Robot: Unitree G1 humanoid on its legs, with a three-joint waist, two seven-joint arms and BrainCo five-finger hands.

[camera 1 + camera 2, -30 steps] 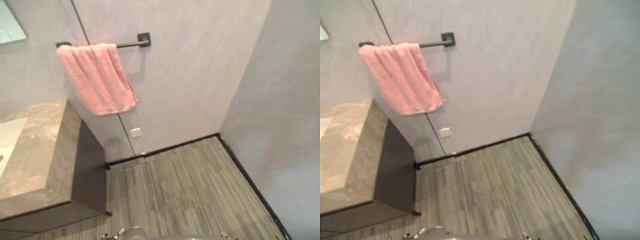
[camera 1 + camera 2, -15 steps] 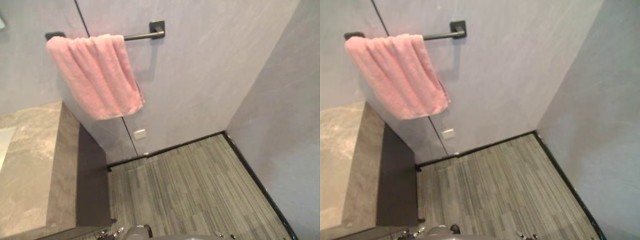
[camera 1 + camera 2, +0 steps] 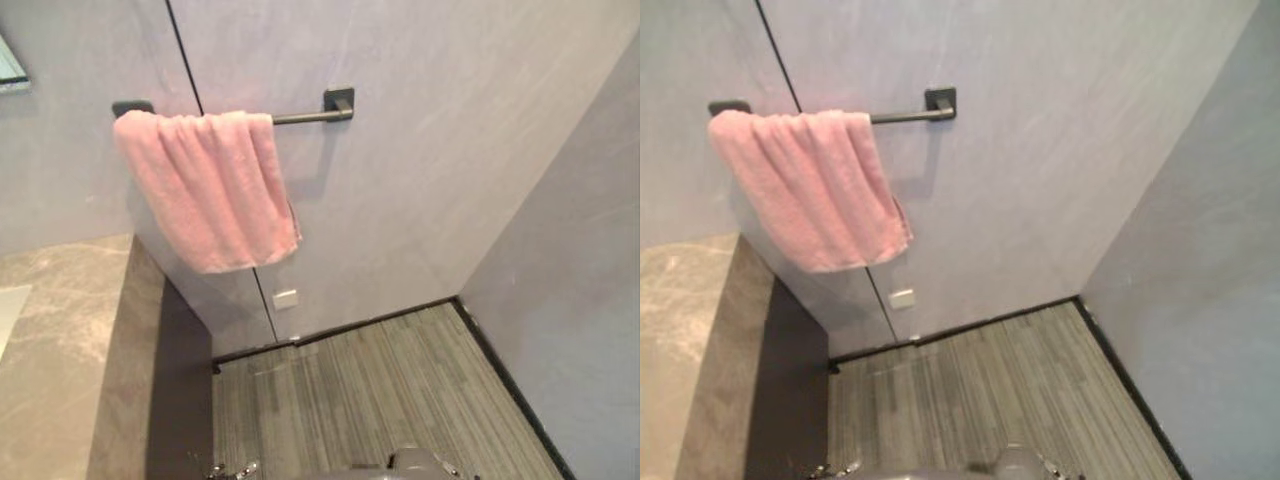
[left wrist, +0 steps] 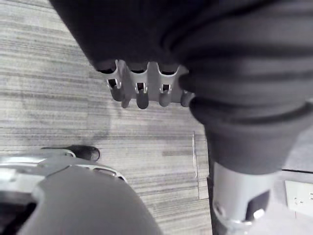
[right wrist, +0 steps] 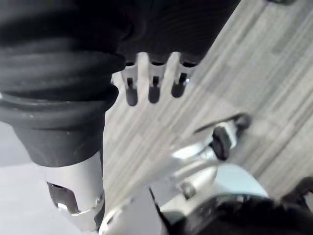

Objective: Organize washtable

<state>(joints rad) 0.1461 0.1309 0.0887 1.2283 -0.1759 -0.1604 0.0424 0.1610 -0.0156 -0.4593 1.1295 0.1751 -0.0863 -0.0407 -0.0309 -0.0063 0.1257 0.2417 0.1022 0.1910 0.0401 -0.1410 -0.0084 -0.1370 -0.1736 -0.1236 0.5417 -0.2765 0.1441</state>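
The left hand (image 4: 141, 95) and right hand (image 5: 152, 85) hung slack, empty. The towel (image 3: 215, 190) probably wanted grasping near the bar (image 3: 305, 117).

A pink terry towel (image 3: 815, 190) drapes over a black metal wall bar (image 3: 905, 115) at 10 o'clock. A grey marble tabletop (image 3: 680, 340) lies at 8 o'clock, a small white wall plate (image 3: 902, 298) under the towel, and grey striped floor (image 3: 990, 390) at 6 o'clock.
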